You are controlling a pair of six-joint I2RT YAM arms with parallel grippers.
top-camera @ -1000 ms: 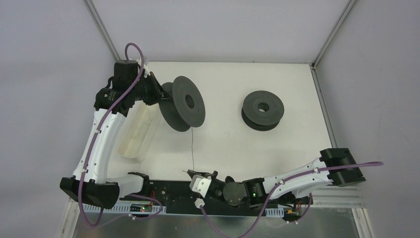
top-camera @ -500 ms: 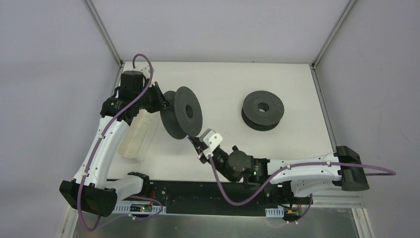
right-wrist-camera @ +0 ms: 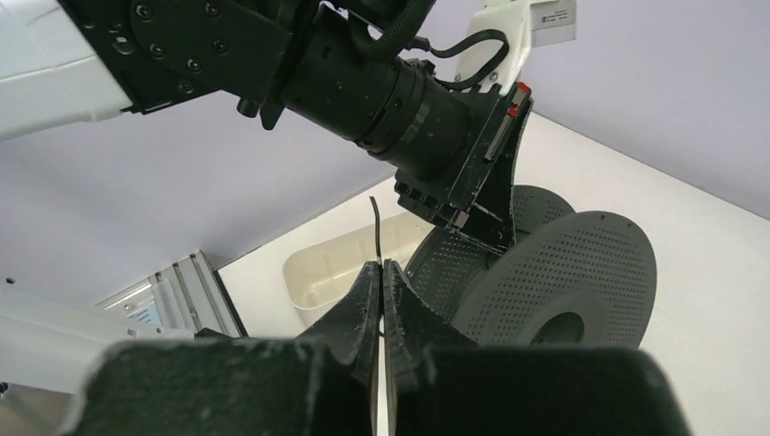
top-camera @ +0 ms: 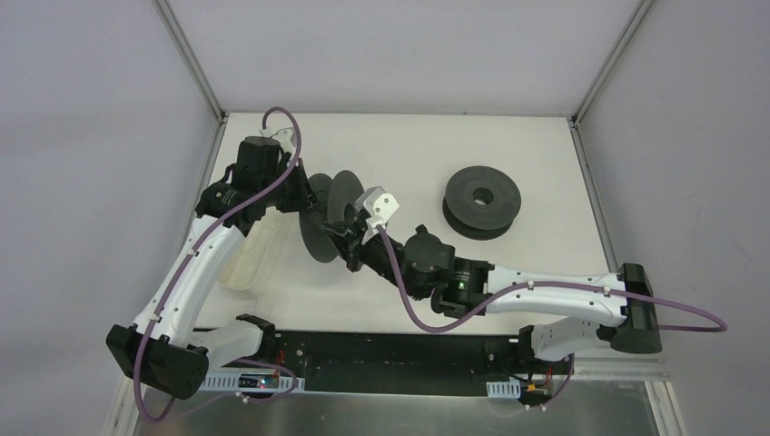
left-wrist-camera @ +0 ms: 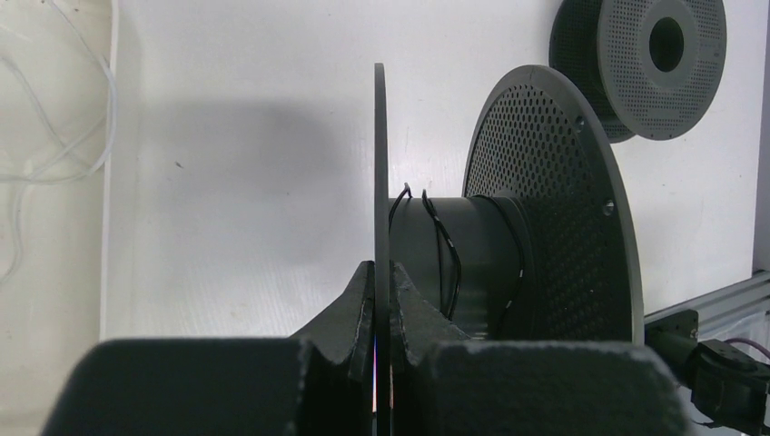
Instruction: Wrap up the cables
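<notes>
- Since a second ago, the right claw (top-camera: 350,245) has travelled from the near edge of the surface (top-camera: 409,145) up to the spool (top-camera: 338,202) that the left arm holds. The left arm has swung that spool inward and turned it more edge-on to the overhead view.
- We see the left claw (left-wrist-camera: 382,277) pinching one thin flange of the spool, with one finger on each face.
- We see the right claw's fingers pressed together on the cable (right-wrist-camera: 373,222). A short free end stands up just above the fingertips.
- More of the cable lies in a few loose dark turns around the hub (left-wrist-camera: 481,245), just ahead of the left claw and between the two flanges.
- From the right claw, the perforated flanges sit close ahead and to its right, with the left claw above them.
- A second spool (top-camera: 482,202) lies flat on the surface, well apart from both claws.
- A pale tray (top-camera: 243,259) rests on the surface beside the left arm, behind the left claw.
</notes>
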